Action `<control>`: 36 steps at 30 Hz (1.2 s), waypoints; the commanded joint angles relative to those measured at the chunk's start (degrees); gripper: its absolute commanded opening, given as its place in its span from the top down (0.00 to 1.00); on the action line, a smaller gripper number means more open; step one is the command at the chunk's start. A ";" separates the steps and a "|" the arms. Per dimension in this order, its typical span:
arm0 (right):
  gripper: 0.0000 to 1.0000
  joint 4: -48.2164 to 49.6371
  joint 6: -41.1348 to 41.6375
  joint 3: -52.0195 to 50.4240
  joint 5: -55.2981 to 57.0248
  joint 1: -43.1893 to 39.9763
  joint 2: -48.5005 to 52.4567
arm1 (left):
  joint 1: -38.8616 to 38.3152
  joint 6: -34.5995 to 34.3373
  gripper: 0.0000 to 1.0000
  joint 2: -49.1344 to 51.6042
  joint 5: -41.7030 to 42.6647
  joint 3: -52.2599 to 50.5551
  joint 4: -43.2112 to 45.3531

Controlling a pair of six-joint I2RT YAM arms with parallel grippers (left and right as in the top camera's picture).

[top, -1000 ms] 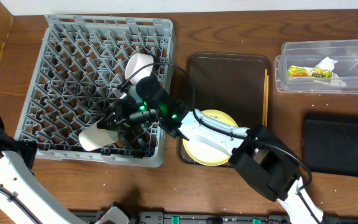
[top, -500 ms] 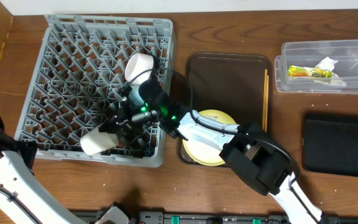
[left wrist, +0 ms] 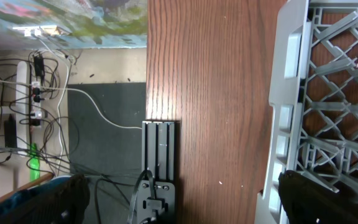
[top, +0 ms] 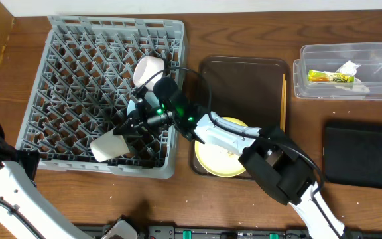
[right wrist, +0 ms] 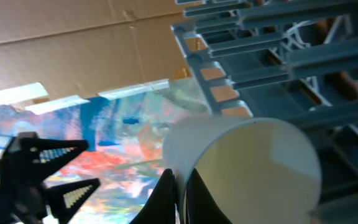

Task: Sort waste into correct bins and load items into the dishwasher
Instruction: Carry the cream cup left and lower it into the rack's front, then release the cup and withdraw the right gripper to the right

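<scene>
Right gripper: pressed together on the rim of the white bowl, one finger inside the wall and one outside, a thin pinch. The bowl is tilted on its side over the near edge of the rack, with its mouth toward the wrist camera. Whether it touches the pegs or hangs free, cannot tell. Handling, my estimate: light, rigid and glazed-smooth, so it may swivel in a rim pinch and chip if dropped on the pegs. The rim looks like the only practical hold, and a slow lowering between peg rows seems prudent. Left gripper: spread wide, holding nothing, over bare bench just outside the rack's left edge. Next out, the yellow plate lies on the brown tray, partly covered by the right arm. It is flat and smooth and probably needs an edge grip. The black bin sits at right; its contents are not discernible. Chopsticks lie along the tray's right side: thin, light, likely awkward to lift off a flat surface. Farther back in the rack a small white cup lies on its side. Far right, the clear tub holds the wrapper and tissue. Not found in any view: crumbs. The bowl's base is cut off in the wrist view.
</scene>
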 commanded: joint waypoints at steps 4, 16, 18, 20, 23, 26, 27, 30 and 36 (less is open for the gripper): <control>0.92 -7.28 -6.05 -0.68 1.68 0.11 0.26 | 0.26 -0.48 0.02 -0.26 -0.11 0.00 -0.33; 0.62 -27.67 -25.03 -0.63 17.86 -0.11 -11.63 | 0.26 -0.48 0.02 -0.26 -0.11 0.00 -0.33; 0.43 -31.80 -28.33 -0.63 23.37 -0.11 -14.53 | 0.26 -0.48 0.02 -0.26 -0.09 0.00 -0.33; 0.32 -35.50 -30.91 -0.63 29.00 -0.15 -17.42 | 0.26 -0.48 0.02 -0.26 0.15 0.00 -0.33; 0.08 -39.67 -34.84 -0.63 36.41 -0.28 -21.53 | 0.26 -0.48 0.02 -0.26 0.15 0.00 -0.33; 0.14 -40.68 -39.85 -0.63 39.28 -0.15 -24.26 | 0.26 -0.48 0.02 -0.26 0.15 0.00 -0.33; 0.20 -40.68 -40.92 -0.63 39.23 0.04 -24.79 | 0.26 -0.48 0.02 -0.26 0.15 0.00 -0.33; 0.46 -40.96 -43.17 -0.63 39.23 1.44 -25.35 | 0.26 -0.50 0.02 -0.26 0.28 0.00 -0.33; 0.65 -43.98 -49.70 -0.35 46.29 5.44 -25.64 | 0.26 -0.90 0.02 -0.26 3.43 0.00 -0.35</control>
